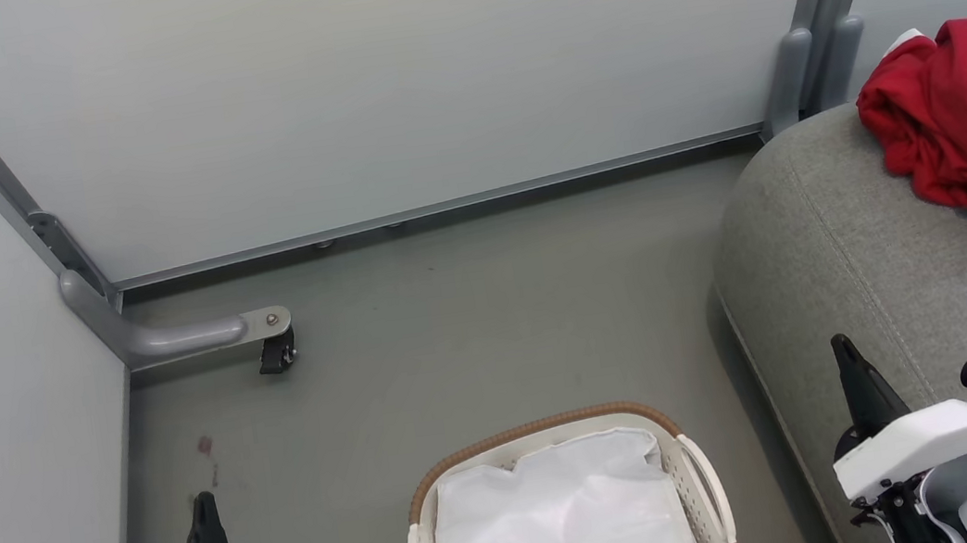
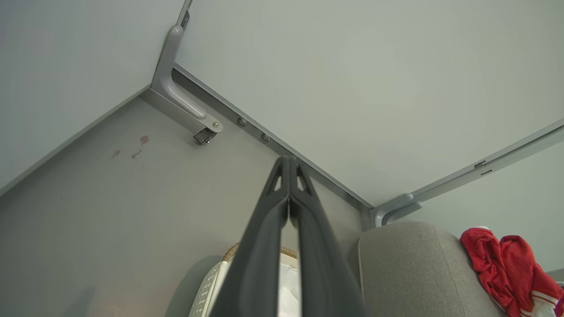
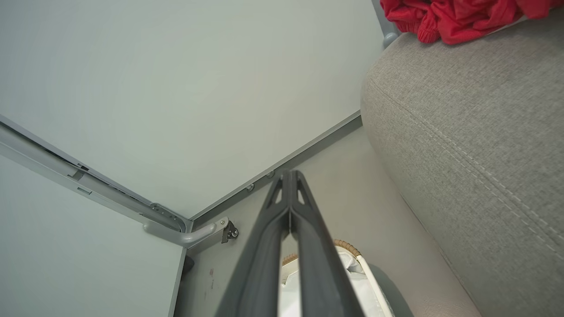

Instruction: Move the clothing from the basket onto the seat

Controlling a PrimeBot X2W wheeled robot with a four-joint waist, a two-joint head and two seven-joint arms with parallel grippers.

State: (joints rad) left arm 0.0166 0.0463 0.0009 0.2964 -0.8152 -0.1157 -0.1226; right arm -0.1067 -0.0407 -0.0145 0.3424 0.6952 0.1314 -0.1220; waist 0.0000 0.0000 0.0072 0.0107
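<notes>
The red clothing (image 1: pixel 958 115) lies bunched on the grey seat (image 1: pixel 865 259) at the right, with white striped trim at its edge; it also shows as clothing (image 2: pixel 506 268) and clothing (image 3: pixel 449 15). The white basket (image 1: pixel 703 485) with a brown rim stands on the floor at bottom centre, and only its white liner (image 1: pixel 563 523) shows inside. My left gripper (image 1: pixel 204 504) is shut at lower left, left of the basket, holding nothing. My right gripper (image 1: pixel 844 350) is shut over the seat's front edge, also holding nothing. Both pairs of fingers meet at their tips, left gripper (image 2: pixel 289 160), right gripper (image 3: pixel 288 175).
Pale partition walls (image 1: pixel 347 84) close off the back and left. A grey bracket foot with a small black caster (image 1: pixel 275 353) juts onto the grey floor (image 1: pixel 472 329) at the left. The seat (image 3: pixel 476 141) fills the right side.
</notes>
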